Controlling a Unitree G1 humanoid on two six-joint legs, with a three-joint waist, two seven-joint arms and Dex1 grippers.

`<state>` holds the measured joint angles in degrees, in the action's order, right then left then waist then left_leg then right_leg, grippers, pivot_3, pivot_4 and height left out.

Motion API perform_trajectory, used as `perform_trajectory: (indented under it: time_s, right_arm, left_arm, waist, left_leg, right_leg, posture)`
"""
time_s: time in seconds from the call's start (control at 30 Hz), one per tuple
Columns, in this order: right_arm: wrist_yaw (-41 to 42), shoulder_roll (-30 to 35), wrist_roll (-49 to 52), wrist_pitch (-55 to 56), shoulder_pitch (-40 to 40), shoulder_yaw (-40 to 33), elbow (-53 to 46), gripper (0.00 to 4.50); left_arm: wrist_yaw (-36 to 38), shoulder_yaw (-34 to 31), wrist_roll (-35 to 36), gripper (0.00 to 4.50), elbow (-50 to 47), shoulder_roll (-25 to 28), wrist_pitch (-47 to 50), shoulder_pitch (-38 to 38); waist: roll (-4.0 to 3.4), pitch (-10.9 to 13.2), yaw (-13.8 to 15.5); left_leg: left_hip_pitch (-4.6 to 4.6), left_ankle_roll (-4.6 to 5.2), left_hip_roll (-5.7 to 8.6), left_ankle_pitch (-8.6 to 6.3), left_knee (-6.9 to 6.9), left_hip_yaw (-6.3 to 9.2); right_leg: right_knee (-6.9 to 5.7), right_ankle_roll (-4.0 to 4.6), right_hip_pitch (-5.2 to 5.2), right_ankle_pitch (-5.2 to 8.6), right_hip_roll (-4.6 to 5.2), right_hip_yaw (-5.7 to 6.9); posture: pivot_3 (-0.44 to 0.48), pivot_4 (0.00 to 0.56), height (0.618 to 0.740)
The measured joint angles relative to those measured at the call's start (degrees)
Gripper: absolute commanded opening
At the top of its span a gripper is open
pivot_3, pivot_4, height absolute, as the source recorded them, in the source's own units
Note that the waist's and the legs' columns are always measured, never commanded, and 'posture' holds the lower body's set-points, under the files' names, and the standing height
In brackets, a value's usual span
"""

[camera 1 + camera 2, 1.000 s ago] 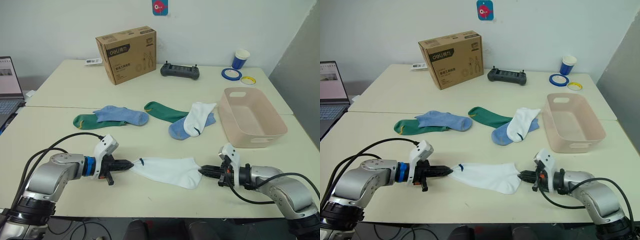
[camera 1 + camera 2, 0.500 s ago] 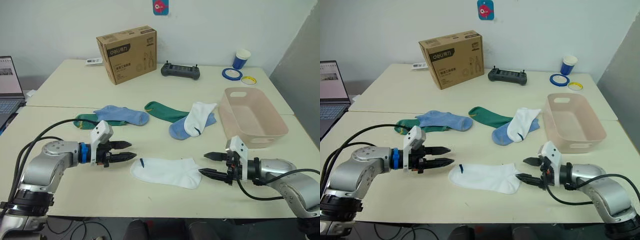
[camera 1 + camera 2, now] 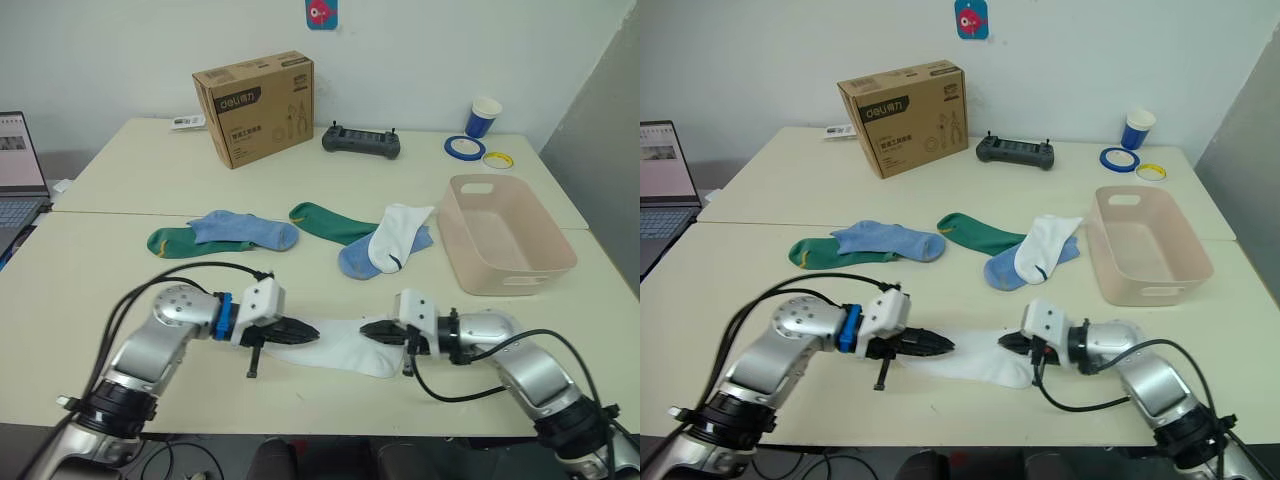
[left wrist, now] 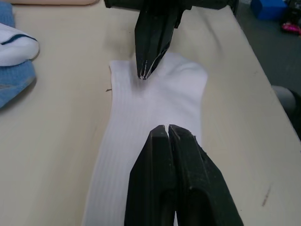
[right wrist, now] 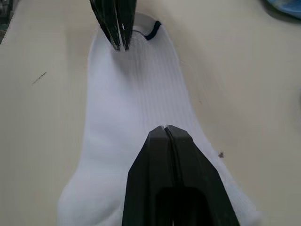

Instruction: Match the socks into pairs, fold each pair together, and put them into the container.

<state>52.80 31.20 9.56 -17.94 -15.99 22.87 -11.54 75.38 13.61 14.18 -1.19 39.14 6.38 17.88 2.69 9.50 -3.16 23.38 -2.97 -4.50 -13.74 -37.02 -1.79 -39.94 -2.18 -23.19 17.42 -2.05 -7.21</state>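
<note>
White sock (image 3: 340, 343) flat on table (image 3: 120, 270) near front edge, between the two grippers. Left gripper (image 3: 308, 331) w/ fingers pressed together, tips held above sock's toe end; no fabric pinched. Right gripper (image 3: 368, 331) likewise closed, tips over sock's cuff end, facing the left one, the two near each other over the sock. Wrist views: both finger pairs shut tight, sock stretched out between them, small dark mark at toe end.

Further back: green sock (image 3: 170, 240) w/ blue sock (image 3: 245, 231) lying partly over it, left of centre. Second green sock (image 3: 325, 221) mid-table, its end under second white sock (image 3: 397, 236), which lies across second blue sock (image 3: 358, 260). Pink basin (image 3: 505, 245) to the right, apart from the socks, nothing visible inside.

Cardboard box (image 3: 254, 108), black controller (image 3: 360, 141), blue cup (image 3: 482, 117), tape rolls (image 3: 464, 147) along far side. Laptop (image 3: 18, 160) at far left.
</note>
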Motion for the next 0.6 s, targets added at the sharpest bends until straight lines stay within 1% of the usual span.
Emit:
perform_trajectory:
  time_s: [0.23,0.37,0.47,0.6]
  right_arm:
    - [0.2,1.5,-1.7,2.1,2.4,0.0,0.6,0.03]
    - [0.9,3.4,-1.5,2.8,4.5,-1.7,-0.3,0.03]
    - [1.5,6.2,-1.2,3.7,7.3,-4.1,-1.8,0.03]
    - [2.4,8.4,-0.5,4.3,9.9,-6.6,-2.4,0.03]
  left_arm:
    - [-1.3,0.6,-4.0,0.00,5.5,0.1,-4.5,-0.3]
    - [-1.1,0.4,-4.0,0.00,6.2,1.1,-5.8,-0.3]
    - [-1.0,-0.9,-3.7,0.00,7.3,2.3,-5.7,-0.4]
    - [-1.0,-2.5,-2.9,0.00,8.8,3.1,-5.2,-0.6]
  waist:
    - [-0.01,0.0,0.1]
    - [-0.02,0.0,0.1]
    - [-0.06,-0.1,0.1]
    - [-0.09,-0.1,0.0]
  left_leg:
    - [-0.01,0.00,0.00,0.00,0.01,0.02]
    - [-0.05,0.00,0.00,0.00,-0.02,0.02]
    - [-0.13,0.00,0.00,0.00,-0.01,0.02]
    - [-0.56,0.00,-0.01,0.00,0.01,0.02]
  right_leg:
    - [0.00,0.00,0.02,0.01,0.00,0.02]
    - [-0.02,-0.01,0.07,0.00,0.00,0.02]
    - [-0.02,-0.01,0.14,0.00,0.00,0.02]
    - [0.00,0.03,0.62,0.04,0.01,0.02]
  posture:
    - [0.000,0.150,0.740]
    - [0.000,0.150,0.740]
    - [0.000,0.150,0.740]
    - [0.000,0.150,0.740]
